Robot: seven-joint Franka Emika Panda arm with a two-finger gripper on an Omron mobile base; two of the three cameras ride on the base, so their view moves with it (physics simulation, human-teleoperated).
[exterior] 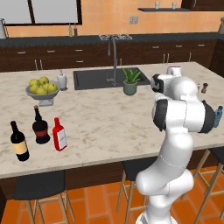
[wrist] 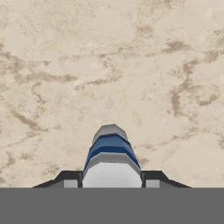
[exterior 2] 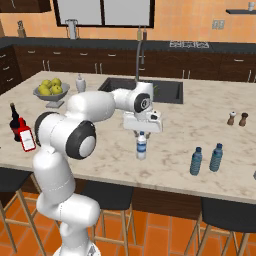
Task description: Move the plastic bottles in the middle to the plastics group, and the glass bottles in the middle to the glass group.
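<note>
My gripper (exterior 2: 142, 134) points down over the counter's front middle, shut on the top of a whitish-clear plastic bottle (exterior 2: 142, 148) with a blue label. In the hand view that bottle (wrist: 110, 151) sits between my gripper's (wrist: 111, 179) fingertips, over bare marble. The plastics group, two translucent blue bottles (exterior 2: 196, 161) (exterior 2: 216, 157), stands to the right near the front edge; one of these blue bottles (exterior: 218, 116) peeks out behind my arm. At the left stand the slim wine bottle (exterior: 19, 142), the squat wine bottle (exterior: 40, 127) and the red glass bottle (exterior: 59, 134) close beside them.
A bowl of yellow-green fruit (exterior: 42, 89), a soap dispenser (exterior: 62, 81), the sink (exterior: 94, 78) with its faucet and a potted plant (exterior: 130, 82) line the far side. Salt and pepper shakers (exterior 2: 231, 118) stand at the right. Stools (exterior: 39, 186) stand below the front edge.
</note>
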